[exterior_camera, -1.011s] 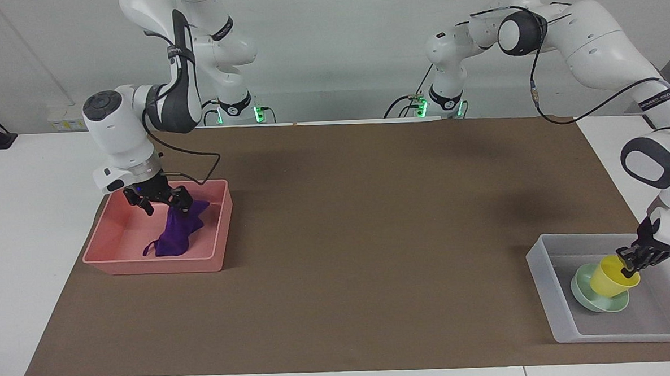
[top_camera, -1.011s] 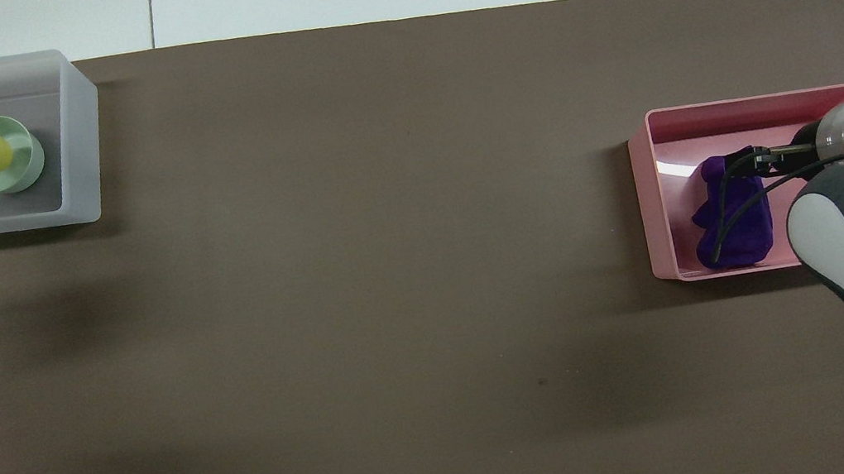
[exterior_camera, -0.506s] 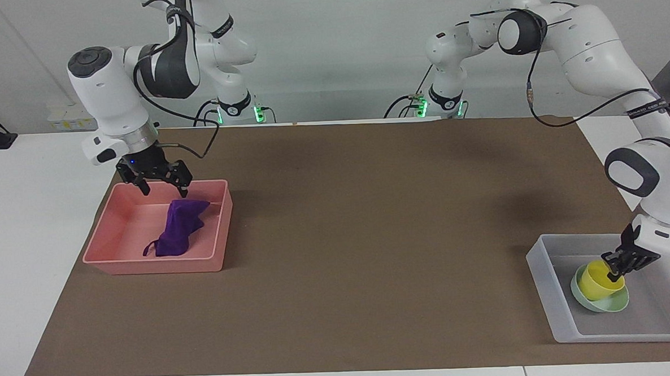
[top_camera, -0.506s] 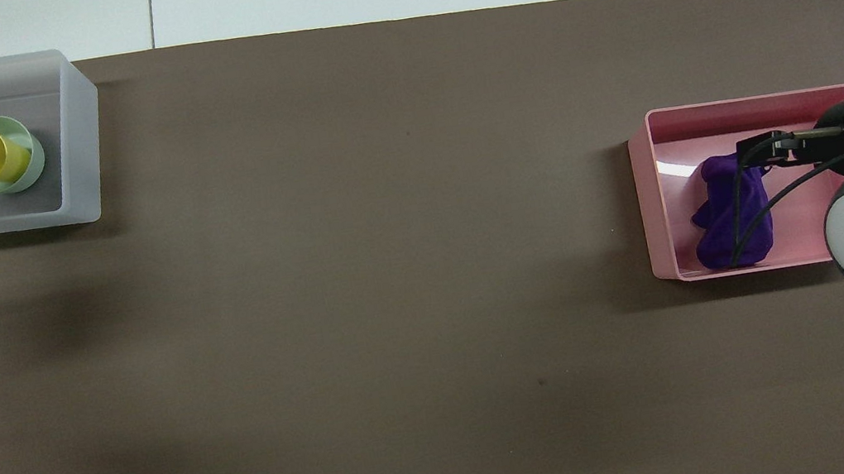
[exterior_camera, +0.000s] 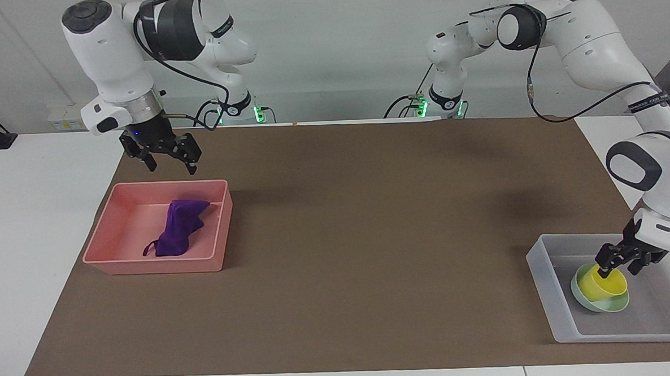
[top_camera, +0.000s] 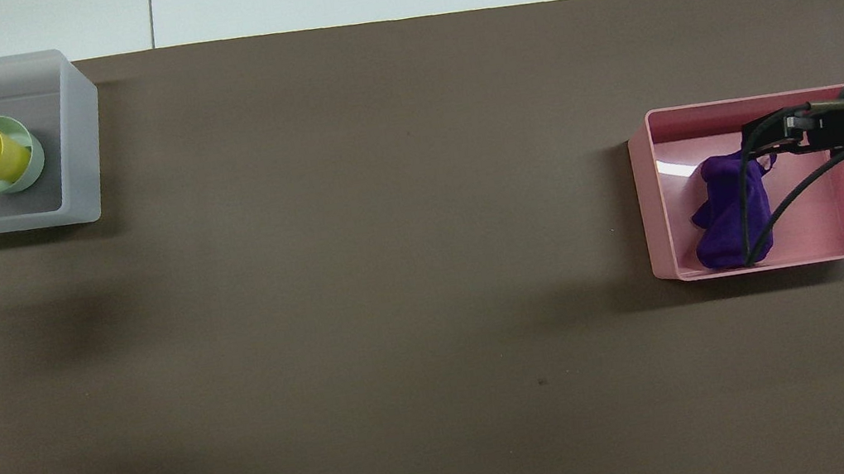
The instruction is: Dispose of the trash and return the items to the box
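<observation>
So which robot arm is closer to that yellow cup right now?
The left one. Its end effector is open right over the yellow cup, which sits in the green bowl. The right end effector hangs open over the pink bin, at the table's right-arm end.

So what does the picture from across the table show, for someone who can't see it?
A purple cloth lies in a pink bin with the right pincer open above. The left pincer, open, is over a yellow cup nested in a green bowl inside a clear tray.

Robotics laboratory: two white Franka arms [exterior_camera: 583,36] are mounted at the edge of a white desk [exterior_camera: 26,235] covered by a brown mat [exterior_camera: 370,220], before a bare pale wall [exterior_camera: 334,35], with exposed cables [exterior_camera: 405,103] and green indicator lights [exterior_camera: 259,113] at the bases.
</observation>
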{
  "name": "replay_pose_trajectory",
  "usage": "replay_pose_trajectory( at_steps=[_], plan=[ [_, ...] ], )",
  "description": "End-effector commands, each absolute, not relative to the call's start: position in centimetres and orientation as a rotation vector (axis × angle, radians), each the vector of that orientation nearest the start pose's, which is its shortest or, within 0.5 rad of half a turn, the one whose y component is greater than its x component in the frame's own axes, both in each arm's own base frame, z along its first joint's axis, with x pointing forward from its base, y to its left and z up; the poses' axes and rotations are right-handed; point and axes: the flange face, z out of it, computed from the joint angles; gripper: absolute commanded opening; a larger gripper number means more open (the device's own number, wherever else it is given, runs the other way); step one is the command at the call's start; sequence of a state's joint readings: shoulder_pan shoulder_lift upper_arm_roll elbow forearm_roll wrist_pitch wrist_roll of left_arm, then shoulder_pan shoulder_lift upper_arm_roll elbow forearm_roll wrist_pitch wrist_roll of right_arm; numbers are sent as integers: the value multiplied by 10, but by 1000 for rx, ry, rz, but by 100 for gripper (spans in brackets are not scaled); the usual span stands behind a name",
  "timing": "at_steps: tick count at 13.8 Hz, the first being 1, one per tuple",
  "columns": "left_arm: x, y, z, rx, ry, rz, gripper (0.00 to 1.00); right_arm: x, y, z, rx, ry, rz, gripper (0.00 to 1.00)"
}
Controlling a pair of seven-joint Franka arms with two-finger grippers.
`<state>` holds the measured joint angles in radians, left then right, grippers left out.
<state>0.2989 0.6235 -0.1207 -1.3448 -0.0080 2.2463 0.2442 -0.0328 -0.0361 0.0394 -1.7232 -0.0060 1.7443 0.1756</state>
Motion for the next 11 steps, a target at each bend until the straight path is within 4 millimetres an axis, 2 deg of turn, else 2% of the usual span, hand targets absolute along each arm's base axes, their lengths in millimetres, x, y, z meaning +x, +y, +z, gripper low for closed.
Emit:
replay_pose_trajectory(
  at_steps=[1, 4, 7, 9, 11],
  plan=[
    [701, 122, 440, -3118, 148, -429, 100, 550, -5, 624, -3140, 296, -65, 100],
    [659, 72, 472, -3106, 235, -416, 100, 537, -8, 657, -3142, 304, -48, 100],
    [626, 32, 501, -3115, 306, -335, 100, 526, -13, 670, -3148, 249, -40, 100],
    [610, 7, 527, -3126, 298, -292, 100, 528, -15, 664, -3135, 244, -51, 100],
    [595, -21, 550, -3131, 287, -283, 100, 525, -10, 649, -3152, 190, -57, 100]
  ],
)
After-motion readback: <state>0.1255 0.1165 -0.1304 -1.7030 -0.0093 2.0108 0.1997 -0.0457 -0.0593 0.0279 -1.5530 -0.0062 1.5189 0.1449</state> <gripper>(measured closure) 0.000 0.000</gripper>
